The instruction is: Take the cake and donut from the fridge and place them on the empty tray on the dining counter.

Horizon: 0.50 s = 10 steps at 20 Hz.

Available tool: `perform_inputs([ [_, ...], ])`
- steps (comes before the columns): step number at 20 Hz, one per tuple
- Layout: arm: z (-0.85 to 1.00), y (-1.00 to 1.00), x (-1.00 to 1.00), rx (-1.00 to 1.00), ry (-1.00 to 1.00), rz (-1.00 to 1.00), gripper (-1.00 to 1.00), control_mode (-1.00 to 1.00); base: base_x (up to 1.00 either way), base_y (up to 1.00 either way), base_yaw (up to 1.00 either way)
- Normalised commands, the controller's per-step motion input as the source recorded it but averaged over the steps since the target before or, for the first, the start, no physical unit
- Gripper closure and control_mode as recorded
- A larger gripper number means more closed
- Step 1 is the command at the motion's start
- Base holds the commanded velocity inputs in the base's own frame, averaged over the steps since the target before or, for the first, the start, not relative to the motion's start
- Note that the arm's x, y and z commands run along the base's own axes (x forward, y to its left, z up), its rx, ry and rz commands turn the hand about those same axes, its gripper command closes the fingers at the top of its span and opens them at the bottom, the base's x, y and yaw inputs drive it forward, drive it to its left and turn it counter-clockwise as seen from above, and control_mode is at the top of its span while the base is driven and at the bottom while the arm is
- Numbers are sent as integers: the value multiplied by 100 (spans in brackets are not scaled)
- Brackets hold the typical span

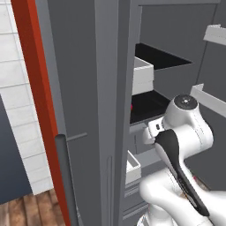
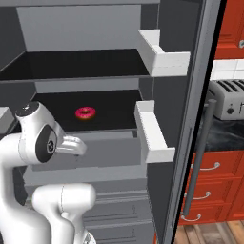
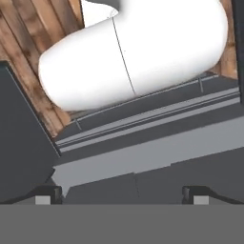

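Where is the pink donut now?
In the right base view the donut lies on the fridge's lower black shelf, left of the white door bin.

The fridge (image 2: 95, 28) is running off the top and left edges of the right base view, and its open door is hiding little of the toaster (image 2: 228, 102) beside it. In the left base view, the door edge is covering nearly all of the donut (image 1: 131, 107), leaving a red sliver. The gripper's fingertips (image 3: 47, 194) are barely poking up.
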Motion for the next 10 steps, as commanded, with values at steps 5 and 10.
perform_inputs([
  [5,44,-46,-20,21,-22,23,-100,-100,0,0,0],
  [10,41,-7,-3,11,-15,10,-100,-100,0,0,0],
])
